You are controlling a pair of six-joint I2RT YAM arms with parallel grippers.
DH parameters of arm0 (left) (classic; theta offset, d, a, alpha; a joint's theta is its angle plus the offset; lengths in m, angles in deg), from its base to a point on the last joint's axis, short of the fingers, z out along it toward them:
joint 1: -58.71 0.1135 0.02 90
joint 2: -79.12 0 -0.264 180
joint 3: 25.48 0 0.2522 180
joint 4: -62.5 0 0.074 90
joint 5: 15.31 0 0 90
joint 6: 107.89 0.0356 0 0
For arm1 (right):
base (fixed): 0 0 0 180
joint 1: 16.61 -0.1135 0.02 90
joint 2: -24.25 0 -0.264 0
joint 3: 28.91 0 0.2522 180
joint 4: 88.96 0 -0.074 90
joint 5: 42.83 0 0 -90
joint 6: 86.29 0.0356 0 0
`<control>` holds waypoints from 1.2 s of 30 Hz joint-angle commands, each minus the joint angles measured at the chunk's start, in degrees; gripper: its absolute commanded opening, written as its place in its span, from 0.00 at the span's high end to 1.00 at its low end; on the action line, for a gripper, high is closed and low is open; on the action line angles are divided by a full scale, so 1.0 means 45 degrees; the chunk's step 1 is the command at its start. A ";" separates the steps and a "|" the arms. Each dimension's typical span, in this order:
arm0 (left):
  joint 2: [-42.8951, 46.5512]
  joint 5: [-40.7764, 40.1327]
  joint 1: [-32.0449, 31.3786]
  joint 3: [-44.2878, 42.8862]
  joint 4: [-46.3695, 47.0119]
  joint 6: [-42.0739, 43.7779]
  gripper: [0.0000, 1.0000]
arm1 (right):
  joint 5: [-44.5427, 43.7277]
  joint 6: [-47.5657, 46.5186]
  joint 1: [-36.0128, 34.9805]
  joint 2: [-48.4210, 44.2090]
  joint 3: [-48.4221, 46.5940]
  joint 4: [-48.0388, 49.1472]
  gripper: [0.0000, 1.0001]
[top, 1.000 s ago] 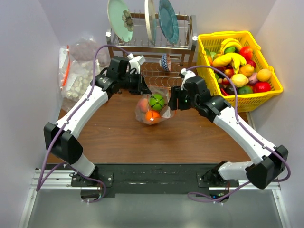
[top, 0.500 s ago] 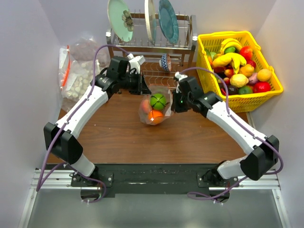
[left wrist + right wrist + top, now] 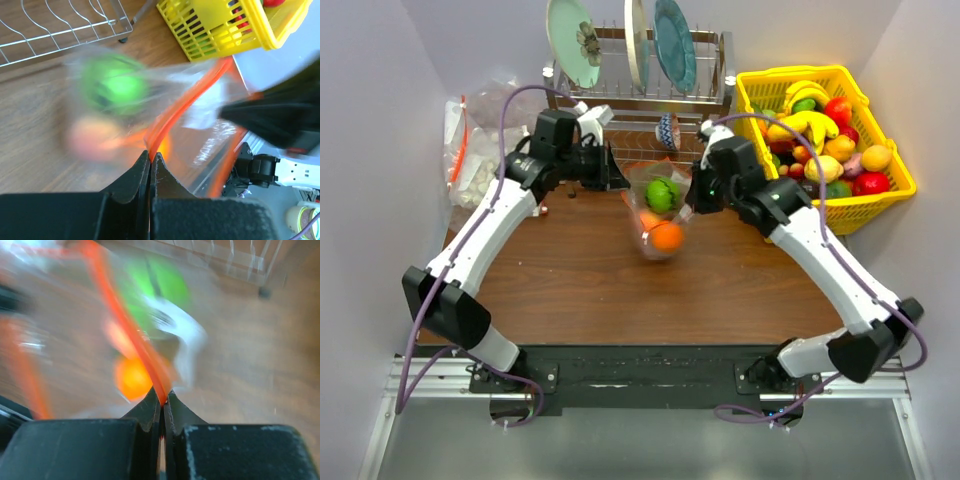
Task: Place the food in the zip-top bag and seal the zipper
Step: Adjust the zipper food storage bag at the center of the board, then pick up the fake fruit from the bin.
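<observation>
Between the two arms, over the brown worktop [image 3: 570, 290], the zip-top bag [image 3: 658, 218] hangs stretched by its mouth. At one end the left pincer [image 3: 151, 156] is pressed fully together on the zipper [image 3: 186, 105]; at the other end the right pincer [image 3: 162, 397] is clamped just as tight on the same orange-red strip. Inside the clear plastic sit a green round fruit [image 3: 662, 193], an orange [image 3: 667, 237] below it and a pale peach-coloured piece [image 3: 92, 140]. A white patch [image 3: 180, 335] on the bag is too blurred to read. Whether the bag touches the wood cannot be told. To the right stands a yellow basket [image 3: 865, 212] of toy fruit, and a dish rack [image 3: 630, 98] stands behind.
</observation>
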 commanded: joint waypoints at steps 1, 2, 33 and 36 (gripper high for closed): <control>0.0713 0.0392 0.0131 0.0247 0.0297 0.0037 1.00 | -0.0035 0.0202 0.0016 -0.0060 0.0495 0.0345 1.00; 0.0751 0.0489 0.0131 0.0462 0.0435 -0.0002 1.00 | 0.0063 0.0202 0.0035 -0.0041 0.0476 0.0423 1.00; 0.0712 0.0295 0.0150 0.2730 0.2702 0.0115 1.00 | 0.0024 0.2619 0.8450 0.0700 -0.1440 0.0987 0.49; 0.0713 0.0392 0.0150 0.2828 0.2722 0.0096 1.00 | 0.0084 0.3286 0.8978 0.1227 -0.1340 0.1595 0.47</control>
